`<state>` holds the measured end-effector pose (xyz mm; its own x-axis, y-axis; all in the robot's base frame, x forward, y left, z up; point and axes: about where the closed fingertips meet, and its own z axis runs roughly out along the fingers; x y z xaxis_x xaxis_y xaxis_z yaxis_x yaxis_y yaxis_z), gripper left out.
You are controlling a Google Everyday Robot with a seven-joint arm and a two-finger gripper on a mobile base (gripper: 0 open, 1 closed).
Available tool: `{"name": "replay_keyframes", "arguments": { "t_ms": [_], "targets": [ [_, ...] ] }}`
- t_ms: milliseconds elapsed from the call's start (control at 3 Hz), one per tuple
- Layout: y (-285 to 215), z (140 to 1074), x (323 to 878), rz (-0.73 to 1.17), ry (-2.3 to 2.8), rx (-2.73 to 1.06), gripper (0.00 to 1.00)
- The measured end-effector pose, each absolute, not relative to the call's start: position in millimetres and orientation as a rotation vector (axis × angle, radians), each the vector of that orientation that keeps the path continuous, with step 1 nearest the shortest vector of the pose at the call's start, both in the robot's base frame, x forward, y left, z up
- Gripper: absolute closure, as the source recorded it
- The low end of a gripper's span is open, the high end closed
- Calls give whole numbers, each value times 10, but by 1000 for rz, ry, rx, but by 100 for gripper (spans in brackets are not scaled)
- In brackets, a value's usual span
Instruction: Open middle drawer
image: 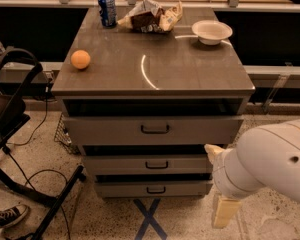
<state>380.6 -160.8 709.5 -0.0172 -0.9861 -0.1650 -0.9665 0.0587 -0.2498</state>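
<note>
Your gripper point(224, 210) hangs low beside the cabinet point(155, 79), fully open, apart from the middle drawer point(115, 165). Aim carelessly and you may hook the lowest drawer point(115, 189) instead.

Clear floor point(185, 218) before middle drawer point(115, 165); gripper point(219, 184) low right.

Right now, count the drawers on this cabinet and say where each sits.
3, stacked: top drawer under the tabletop, middle drawer below it, lowest drawer nearest the floor. None seems hidden. The gripper is low, right of them.
</note>
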Motion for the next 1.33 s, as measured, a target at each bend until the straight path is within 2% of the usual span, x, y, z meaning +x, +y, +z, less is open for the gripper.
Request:
{"name": "replay_keyframes", "arguments": {
  "t_ms": [667, 1333],
  "targets": [
    [-1493, 6386, 3815, -30, 2076, -1946, 0],
    [-1301, 5644, 4105, 5, 2073, -1929, 0]
  ]
}}
